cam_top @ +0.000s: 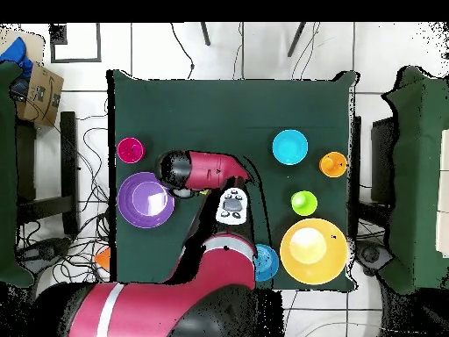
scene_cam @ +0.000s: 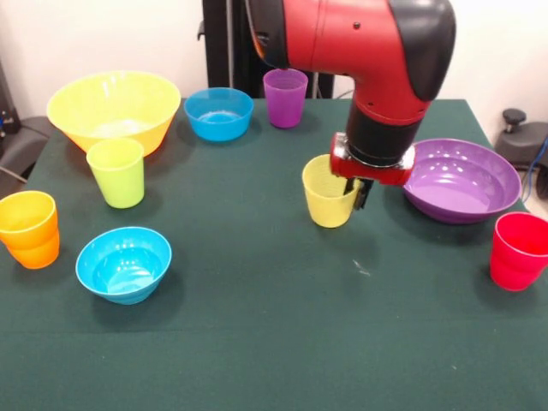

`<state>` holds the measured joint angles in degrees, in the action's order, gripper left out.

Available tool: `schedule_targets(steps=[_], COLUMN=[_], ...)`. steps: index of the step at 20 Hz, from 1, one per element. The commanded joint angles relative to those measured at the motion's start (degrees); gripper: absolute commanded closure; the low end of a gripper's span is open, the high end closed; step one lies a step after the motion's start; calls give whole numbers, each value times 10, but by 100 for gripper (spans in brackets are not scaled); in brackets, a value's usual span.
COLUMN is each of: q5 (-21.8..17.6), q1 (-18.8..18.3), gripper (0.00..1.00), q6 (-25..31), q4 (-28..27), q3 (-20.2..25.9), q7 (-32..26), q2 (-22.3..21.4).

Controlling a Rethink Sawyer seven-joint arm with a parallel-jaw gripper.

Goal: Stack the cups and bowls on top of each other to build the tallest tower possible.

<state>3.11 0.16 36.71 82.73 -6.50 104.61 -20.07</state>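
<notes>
My gripper (scene_cam: 354,192) is down at the right rim of a yellow cup (scene_cam: 326,199) standing upright mid-table, and its dark fingers (scene_cam: 361,195) pinch the cup's wall. Around it stand a purple cup (scene_cam: 285,97), a lime green cup (scene_cam: 117,171), an orange cup (scene_cam: 30,229) and a red cup (scene_cam: 518,250). The bowls sit apart: a large yellow bowl (scene_cam: 113,107), two blue bowls (scene_cam: 218,112) (scene_cam: 123,264) and a wide purple bowl (scene_cam: 462,180). Nothing is stacked into a tower. In the overhead view the arm (cam_top: 197,169) hides the yellow cup and the gripper.
Seen from overhead, the red cup (cam_top: 131,149) and purple bowl (cam_top: 145,199) lie left of the arm. The blue bowl (cam_top: 289,146), orange cup (cam_top: 333,164), green cup (cam_top: 303,203) and yellow bowl (cam_top: 313,251) lie to its right. The green table (scene_cam: 274,342) ends near the red cup.
</notes>
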Motion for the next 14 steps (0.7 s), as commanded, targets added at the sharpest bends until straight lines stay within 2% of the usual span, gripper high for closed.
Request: schedule_targets(steps=[1,9,14], q5=[15,13,22], q1=[15,27,45], gripper=[100,100,100], q6=[-48,-129,-147], q4=[0,-19,-43], q3=[42,45,34], q7=[101,109,117], q2=[15,69,96])
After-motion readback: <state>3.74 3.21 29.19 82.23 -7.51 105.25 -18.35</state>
